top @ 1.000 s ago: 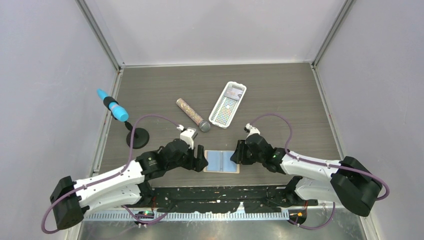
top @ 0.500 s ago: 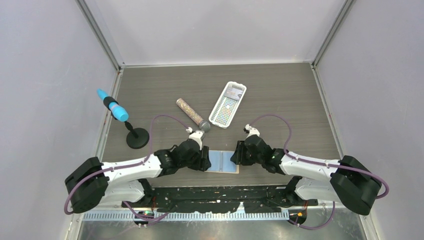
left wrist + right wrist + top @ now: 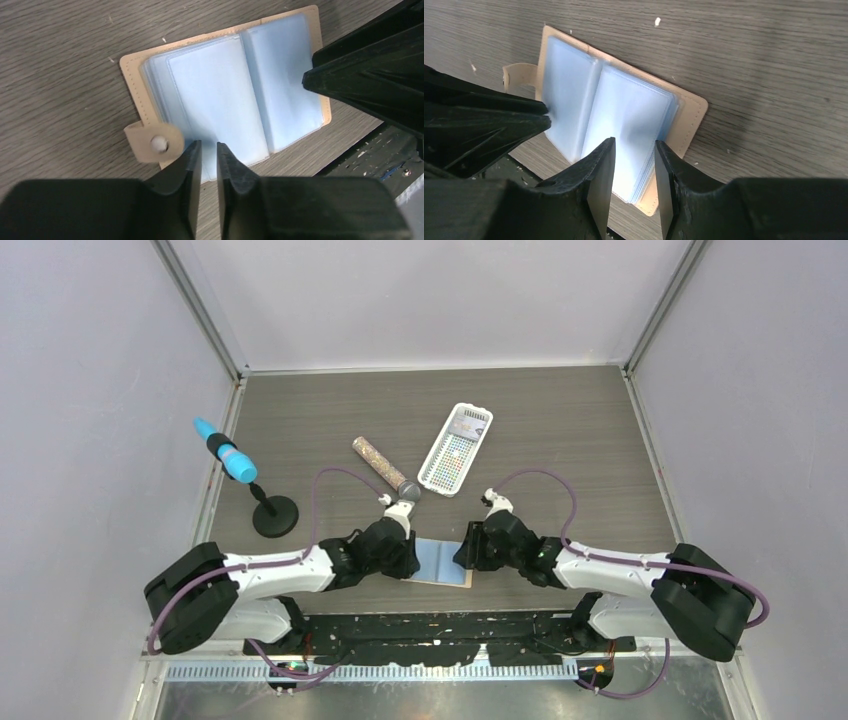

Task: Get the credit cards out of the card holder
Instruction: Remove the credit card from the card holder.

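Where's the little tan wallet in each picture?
Top camera: the wallet lies open, low in the middle, near the front edge.
Left wrist: the wallet fills the upper middle.
Right wrist: the wallet sits left of centre.
Shared landmark: the dark wooden table under it.

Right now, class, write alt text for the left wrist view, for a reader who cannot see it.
A tan card holder lies open on a wood-grain table, bluish pockets showing. The left end effector, fingers nearly together, meets its lower edge beside the snap tab; the right end effector overlaps the right page.
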Robot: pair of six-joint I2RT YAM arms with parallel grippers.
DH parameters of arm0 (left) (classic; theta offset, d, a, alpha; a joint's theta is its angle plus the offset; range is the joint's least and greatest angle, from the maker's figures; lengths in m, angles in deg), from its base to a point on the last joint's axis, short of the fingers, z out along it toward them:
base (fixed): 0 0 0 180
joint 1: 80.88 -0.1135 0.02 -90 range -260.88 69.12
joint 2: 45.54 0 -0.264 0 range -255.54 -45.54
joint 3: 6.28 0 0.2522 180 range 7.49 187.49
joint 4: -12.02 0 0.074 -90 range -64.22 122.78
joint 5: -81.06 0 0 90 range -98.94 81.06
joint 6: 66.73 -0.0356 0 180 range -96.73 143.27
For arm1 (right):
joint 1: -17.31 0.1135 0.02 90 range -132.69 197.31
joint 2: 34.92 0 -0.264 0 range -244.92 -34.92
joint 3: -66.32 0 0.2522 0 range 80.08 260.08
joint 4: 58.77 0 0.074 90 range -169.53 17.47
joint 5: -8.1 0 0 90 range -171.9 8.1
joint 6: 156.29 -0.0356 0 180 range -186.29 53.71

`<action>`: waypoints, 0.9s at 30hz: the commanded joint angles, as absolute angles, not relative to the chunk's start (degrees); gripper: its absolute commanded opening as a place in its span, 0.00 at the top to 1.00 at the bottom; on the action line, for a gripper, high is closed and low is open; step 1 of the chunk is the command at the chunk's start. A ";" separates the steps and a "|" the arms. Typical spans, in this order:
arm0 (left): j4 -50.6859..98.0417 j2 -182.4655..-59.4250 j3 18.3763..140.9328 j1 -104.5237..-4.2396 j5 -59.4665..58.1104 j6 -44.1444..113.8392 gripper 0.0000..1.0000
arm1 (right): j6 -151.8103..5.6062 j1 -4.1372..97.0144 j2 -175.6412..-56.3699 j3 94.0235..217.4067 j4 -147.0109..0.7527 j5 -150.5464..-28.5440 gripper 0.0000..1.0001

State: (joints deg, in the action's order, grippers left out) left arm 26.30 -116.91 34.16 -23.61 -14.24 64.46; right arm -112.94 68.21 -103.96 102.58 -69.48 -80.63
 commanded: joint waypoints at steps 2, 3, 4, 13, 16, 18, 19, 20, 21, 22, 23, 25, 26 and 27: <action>20.65 -118.55 33.64 -23.71 -11.95 63.94 0.86 | -116.93 68.55 -103.80 100.34 -59.02 -83.85 0.58; 20.27 -118.64 33.61 -23.67 -11.60 64.08 0.87 | -117.58 68.55 -104.00 99.95 -57.71 -84.15 0.58; 19.92 -118.68 33.53 -23.67 -11.25 64.27 0.87 | -117.86 68.55 -104.13 99.82 -57.21 -84.30 0.58; 18.56 -117.30 31.87 -23.66 -9.80 65.62 0.88 | -119.31 68.55 -103.83 98.81 -53.07 -84.97 0.58; 18.88 -116.21 31.21 -23.72 -9.90 65.96 0.88 | -117.67 68.55 -102.93 100.49 -58.79 -81.25 0.56; 19.01 -115.51 30.69 -23.67 -9.91 66.30 0.88 | -116.98 68.55 -101.85 100.95 -64.56 -79.01 0.54; 19.01 -115.10 30.42 -23.66 -9.91 66.59 0.87 | -116.90 68.55 -101.35 101.02 -65.56 -78.57 0.53; 18.89 -114.78 30.08 -23.66 -9.83 67.01 0.88 | -116.82 68.55 -100.27 101.00 -67.32 -78.02 0.53; 18.66 -114.56 29.79 -23.59 -9.68 67.42 0.88 | -116.74 68.55 -99.72 101.05 -68.17 -77.76 0.52; 18.40 -114.34 29.54 -23.51 -9.53 67.81 0.88 | -116.71 68.55 -98.69 101.08 -69.60 -77.31 0.52; 18.26 -114.21 29.33 -23.30 -9.47 68.11 0.88 | -116.64 68.55 -98.19 101.13 -70.32 -77.01 0.51; 18.22 -114.13 29.36 -22.83 -9.54 68.35 0.88 | -116.58 68.55 -96.80 101.19 -71.76 -76.14 0.50; 18.29 -114.20 29.43 -22.51 -9.58 68.42 0.88 | -116.68 68.55 -96.16 101.07 -72.01 -76.08 0.50; 18.31 -114.30 29.53 -22.31 -9.63 68.48 0.87 | -116.71 68.55 -95.85 101.08 -72.05 -76.14 0.50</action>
